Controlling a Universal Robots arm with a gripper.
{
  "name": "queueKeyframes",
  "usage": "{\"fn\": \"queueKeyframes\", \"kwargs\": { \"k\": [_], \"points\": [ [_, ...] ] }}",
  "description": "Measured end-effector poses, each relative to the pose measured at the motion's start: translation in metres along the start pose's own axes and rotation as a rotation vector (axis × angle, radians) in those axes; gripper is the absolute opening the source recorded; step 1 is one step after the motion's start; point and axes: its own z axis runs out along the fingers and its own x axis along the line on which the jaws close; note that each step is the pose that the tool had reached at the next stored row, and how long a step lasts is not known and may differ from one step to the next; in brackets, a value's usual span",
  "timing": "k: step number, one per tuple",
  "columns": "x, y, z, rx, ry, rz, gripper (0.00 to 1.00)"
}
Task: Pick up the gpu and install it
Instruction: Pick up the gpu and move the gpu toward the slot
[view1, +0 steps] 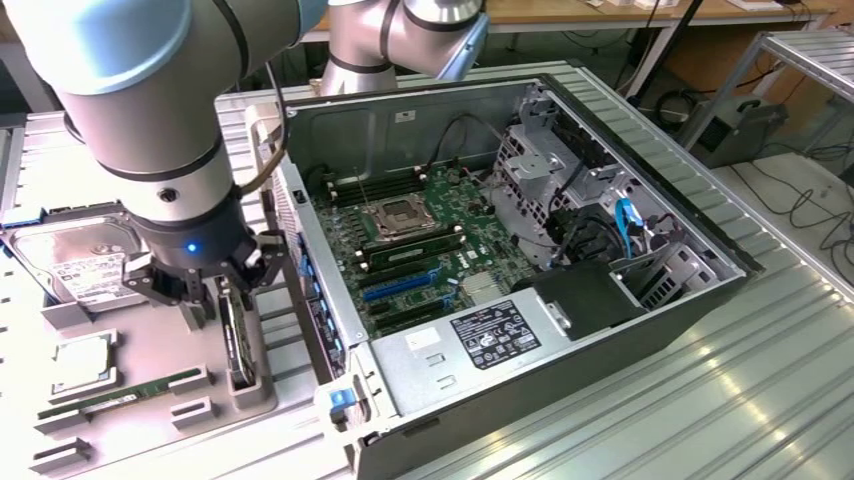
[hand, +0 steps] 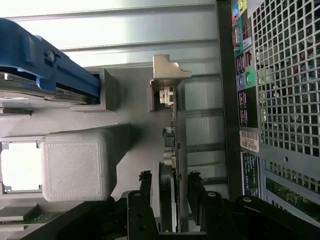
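Dark gpu (hand: 172, 150) on edge, between the spread jaws, ungripped

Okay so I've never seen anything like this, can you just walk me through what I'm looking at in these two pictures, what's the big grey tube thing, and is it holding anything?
The big grey tube is a robot arm. At its end is a gripper, a claw with two fingers. One picture is taken from a camera off to the side; the other from a camera on the arm's wrist, looking down past the fingers.

Beside the arm lies an open computer case with its motherboard exposed. On the grey tray at the exterior view's left sit spare parts: a hard drive, a processor chip, a green memory stick, and the gpu, a thin card standing on edge in a holder.

The gripper is open, its fingers on either side of the gpu. It is not gripping it yet.
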Motion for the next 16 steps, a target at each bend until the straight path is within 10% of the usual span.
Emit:
{"fn": "queueKeyframes", "kwargs": {
  "k": [16],
  "points": [
    [0.0005, 0.0010, 0.0058, 0.0001, 0.0001, 0.000, 0.30]
  ]
}}
